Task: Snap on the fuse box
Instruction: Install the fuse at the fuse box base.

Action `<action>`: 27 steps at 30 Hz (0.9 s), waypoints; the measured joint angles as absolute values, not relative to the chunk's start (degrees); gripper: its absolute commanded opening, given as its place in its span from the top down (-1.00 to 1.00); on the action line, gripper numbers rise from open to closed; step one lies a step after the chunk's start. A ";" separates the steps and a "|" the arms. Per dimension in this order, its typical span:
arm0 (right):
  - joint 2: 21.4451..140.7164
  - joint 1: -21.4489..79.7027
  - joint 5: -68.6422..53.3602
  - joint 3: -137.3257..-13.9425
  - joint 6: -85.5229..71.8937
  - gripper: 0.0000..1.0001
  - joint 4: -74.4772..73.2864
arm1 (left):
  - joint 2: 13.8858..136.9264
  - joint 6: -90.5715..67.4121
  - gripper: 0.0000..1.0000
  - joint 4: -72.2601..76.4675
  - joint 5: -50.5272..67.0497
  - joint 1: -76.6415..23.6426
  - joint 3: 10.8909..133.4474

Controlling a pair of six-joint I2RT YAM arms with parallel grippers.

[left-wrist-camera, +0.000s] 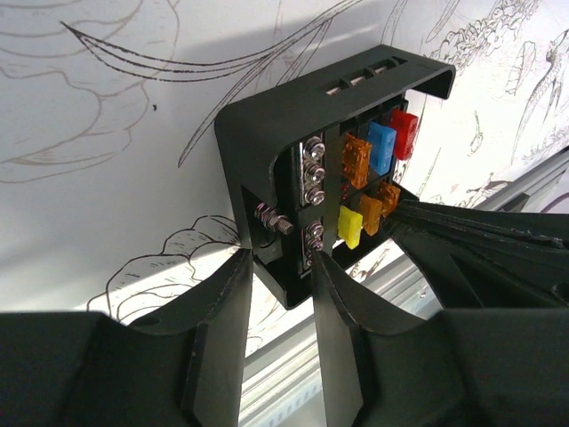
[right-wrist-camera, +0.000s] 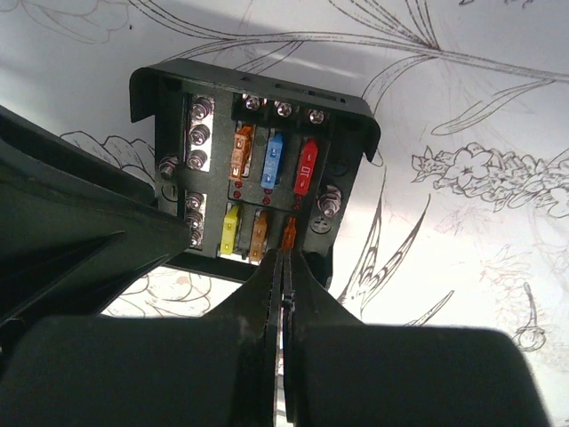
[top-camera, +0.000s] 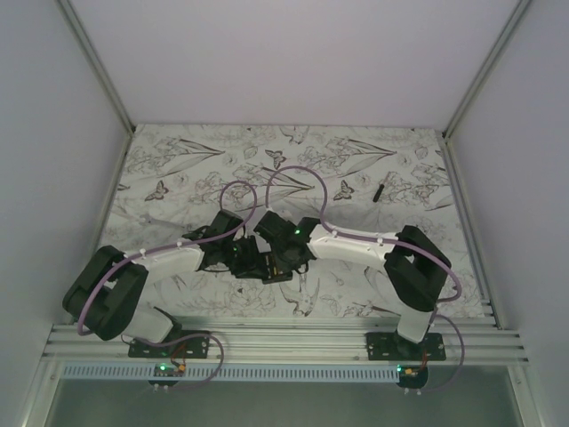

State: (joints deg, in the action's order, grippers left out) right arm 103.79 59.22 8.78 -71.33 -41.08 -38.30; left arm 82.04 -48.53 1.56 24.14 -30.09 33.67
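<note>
I've got the left hand [left-wrist-camera: 280,260] clamped on the fuse box [left-wrist-camera: 267,133] wall to brace it. Meanwhile the right hand [right-wrist-camera: 283,260] is pinched shut on an orange fuse [right-wrist-camera: 288,233], probably seating it.

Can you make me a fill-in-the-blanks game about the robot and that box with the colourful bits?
The fuse box is coloured ___.
In the top row, the fuse between the orange fuse and the red fuse is ___.
The right gripper has its jaws shut on a bottom-row fuse coloured ___.
Missing words: black, blue, orange.
</note>
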 measured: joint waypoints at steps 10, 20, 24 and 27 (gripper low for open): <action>97.41 59.53 12.71 -68.31 -36.29 0.53 -35.38 | 81.97 -49.71 0.21 1.72 23.90 -30.44 33.67; 94.48 59.53 12.84 -66.28 -35.14 0.66 -32.51 | 80.14 -49.95 0.12 1.67 22.94 -30.44 33.69; 96.77 59.53 12.03 -65.19 -35.14 0.69 -32.21 | 80.16 -49.95 0.12 1.63 22.85 -30.44 33.69; 98.37 59.53 11.46 -65.04 -35.18 0.74 -32.10 | 80.42 -49.95 0.12 1.63 22.87 -30.50 33.69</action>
